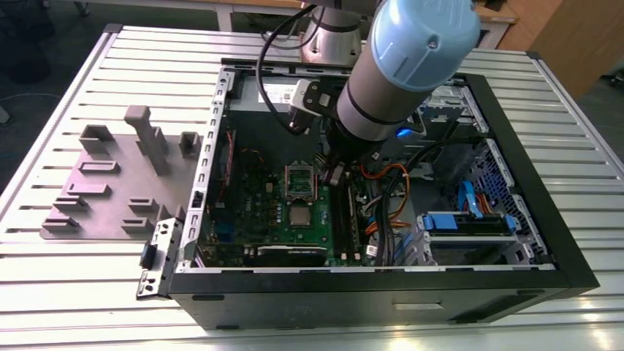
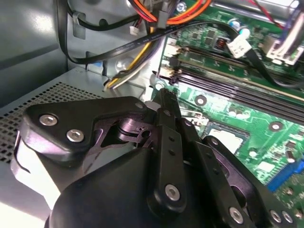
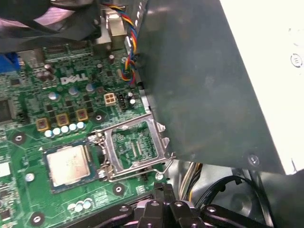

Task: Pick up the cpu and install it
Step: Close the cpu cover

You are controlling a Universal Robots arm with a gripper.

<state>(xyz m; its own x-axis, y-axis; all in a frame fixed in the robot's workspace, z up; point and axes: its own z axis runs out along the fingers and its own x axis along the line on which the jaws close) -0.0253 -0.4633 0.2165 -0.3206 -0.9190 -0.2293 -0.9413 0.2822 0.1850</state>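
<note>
The cpu (image 3: pixel 66 164), a flat square chip with a shiny silver top, lies in its socket on the green motherboard (image 3: pixel 71 102); in the exterior view the cpu (image 1: pixel 298 213) sits mid-board. Beside it the hinged silver frame (image 3: pixel 135 147) stands swung open. My gripper (image 3: pixel 164 197) hangs just off the frame's edge, apart from the cpu, fingers together with nothing between them. In the second wrist view my gripper (image 2: pixel 164 97) points down near the memory slots. In the exterior view my gripper (image 1: pixel 337 175) is to the right of the open frame (image 1: pixel 298 183).
A big grey metal box (image 3: pixel 204 85) looms close beside the socket. Orange and black cables (image 2: pixel 156 21) run past the memory slots (image 2: pixel 228 78). A blue drive bracket (image 1: pixel 466 223) sits at the case's right. A grey fixture plate (image 1: pixel 117 183) lies on the slatted table.
</note>
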